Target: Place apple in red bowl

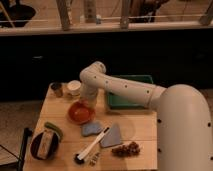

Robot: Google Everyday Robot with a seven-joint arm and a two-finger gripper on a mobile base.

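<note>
The red bowl (80, 114) sits on the left half of the wooden table (140, 127). My white arm reaches in from the right, bends at its elbow and points down. My gripper (89, 101) hangs right over the bowl's far right rim. I cannot make out the apple. It may be hidden by the gripper or lost against the bowl's colour.
A green tray (119, 105) lies behind the arm at the back. A white cup (74, 87) and a small dark cup (57, 89) stand at the back left. A dark brown bowl (43, 145), a blue cloth (91, 130), a white brush (92, 147) and a grape bunch (126, 149) lie in front.
</note>
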